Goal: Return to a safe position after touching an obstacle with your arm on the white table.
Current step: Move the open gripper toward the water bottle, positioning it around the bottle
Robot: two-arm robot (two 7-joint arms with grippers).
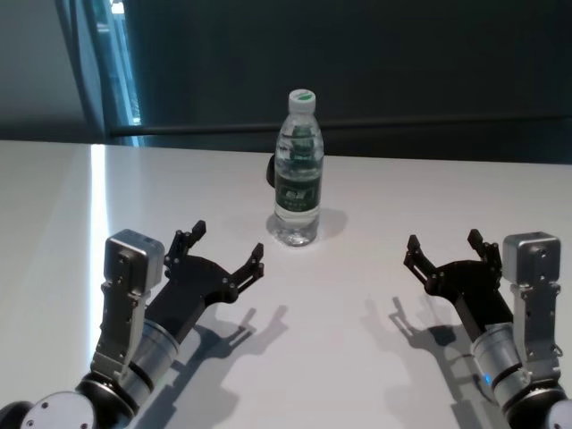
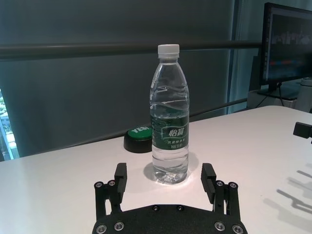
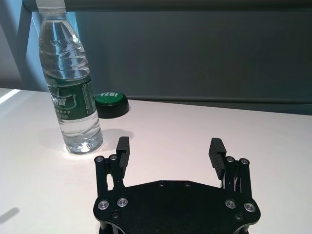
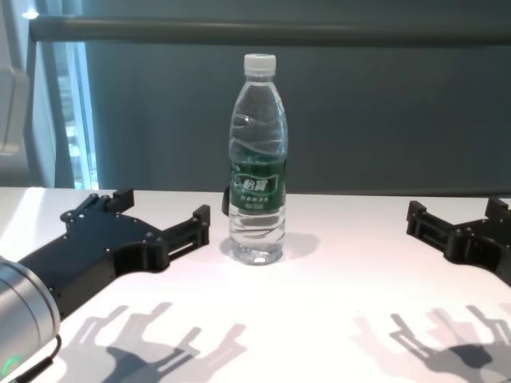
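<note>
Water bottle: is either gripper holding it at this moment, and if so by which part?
Nothing is held. The left gripper and right gripper are both open, short of the bottle, which stands upright on the white table.

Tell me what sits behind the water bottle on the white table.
A low black puck with a green top sits on the white table behind the water bottle. From the head view the bottle covers most of it; its far side stays unseen.

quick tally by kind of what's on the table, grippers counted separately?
Water bottle, clear, white cap, green label, upright: 1
Green-topped round button behind the bottle: 1
Grippers above the white table, both open and apart from the bottle: 2, left gripper and right gripper
Total: 2 things on the table, plus 2 grippers.
</note>
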